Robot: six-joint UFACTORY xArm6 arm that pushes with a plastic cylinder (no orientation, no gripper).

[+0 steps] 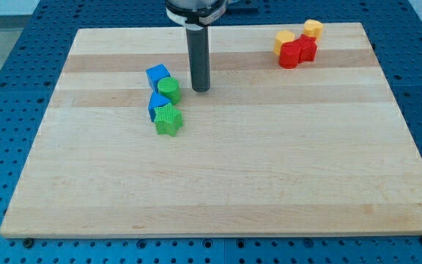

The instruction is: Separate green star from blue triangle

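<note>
While the wooden board (269, 176) carries everything in sight and nothing on it serves as a container, I can only report loose blocks lying on its flat top. My tip (201, 89) rests on the board just to the view's right of a tight cluster of four blocks, with a small gap showing between it and the nearest one, the green cylinder (169, 90). Up and to the view's left of my tip sits the blue cube (157, 75), touching that cylinder. The blue triangle (156, 103) lies down and to the left of my tip, pressed against the underside of the cylinder, and the green star (168, 119) lies lower still, toward the view's bottom-left of my tip, touching the triangle's lower right side. So the two task blocks are together, both below the cylinder in the view, and my tip touches neither. There is no claw on this arm to open or close: the rod stands upright, holds nothing, and I see it in contact only with the board. Well away to the view's upper right of my tip, near the board's top edge, two red blocks (297, 52) sit side by side with two yellow blocks (299, 33) touching them from above; their exact shapes I cannot make out.
</note>
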